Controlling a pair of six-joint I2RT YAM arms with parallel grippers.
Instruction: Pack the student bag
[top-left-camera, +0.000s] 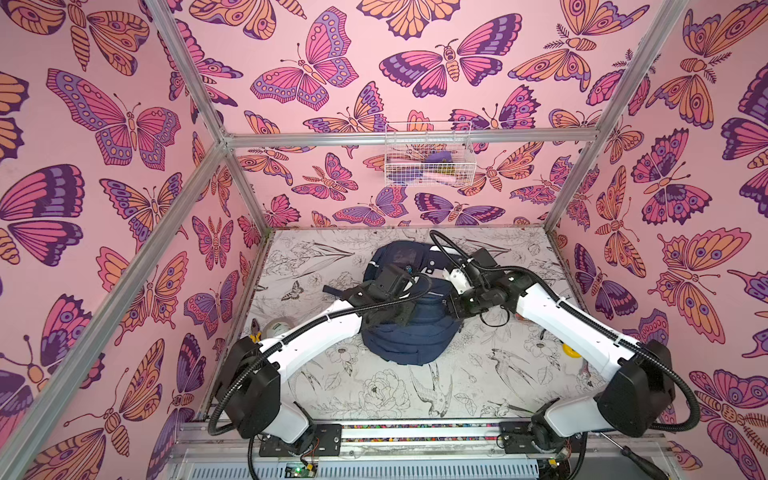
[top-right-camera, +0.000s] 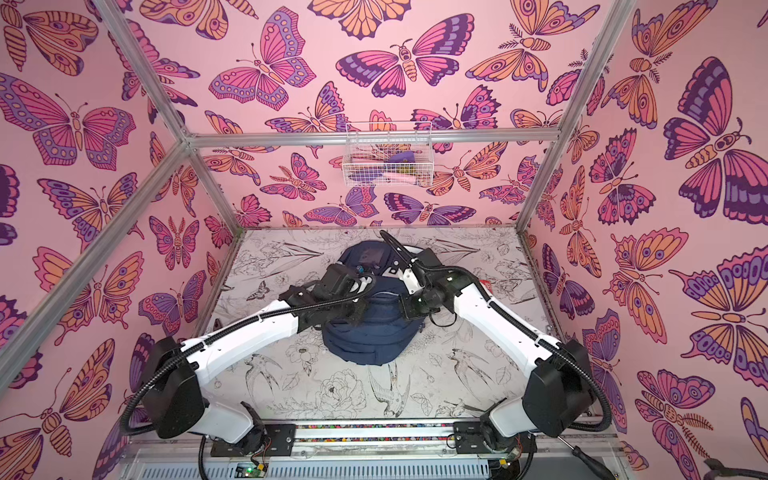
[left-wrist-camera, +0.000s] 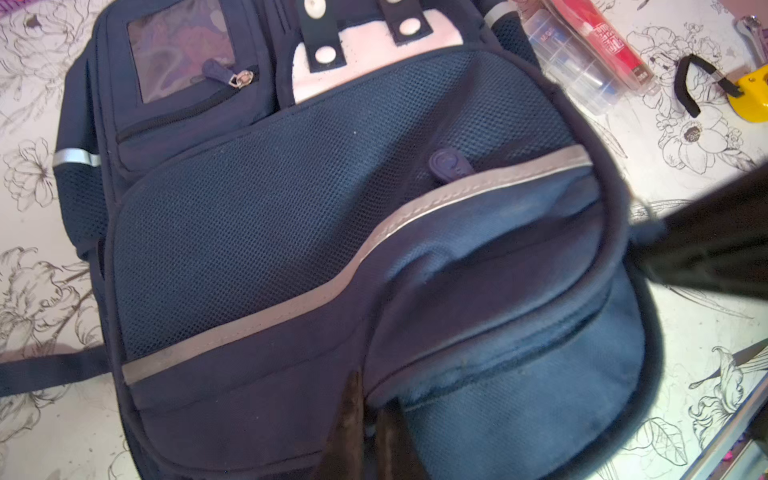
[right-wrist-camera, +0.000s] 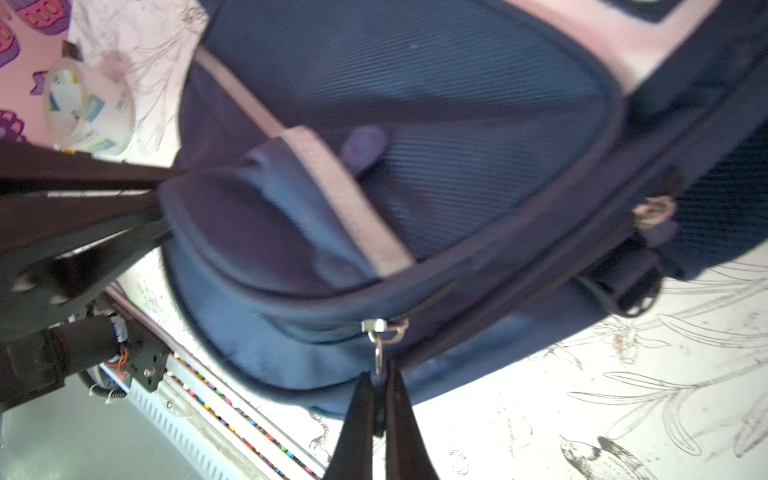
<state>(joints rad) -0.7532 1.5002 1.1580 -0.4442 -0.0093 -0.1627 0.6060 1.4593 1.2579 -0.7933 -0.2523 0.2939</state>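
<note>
Evidently the student bag (top-left-camera: 409, 332) is lying flat in the middle of the tabletop (top-left-camera: 374, 390), and both arms are working on its front pocket. The left fingers (left-wrist-camera: 349, 424) are pinching the pocket's fabric, probably to brace it. The right fingers (right-wrist-camera: 357, 428) are clamping the blue zipper pull (right-wrist-camera: 377, 353) on the bag's right side, seemingly ready to run it. Line-drawn flowers and birds are covering the tabletop, and pink butterfly walls (top-left-camera: 124, 124) are enclosing it.

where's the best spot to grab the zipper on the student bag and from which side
The thin blue pull tab, pinched flat from outside the student bag, as the right gripper does now. It dangles clear of the fabric, so shut jaws likely catch only the tab.
</note>
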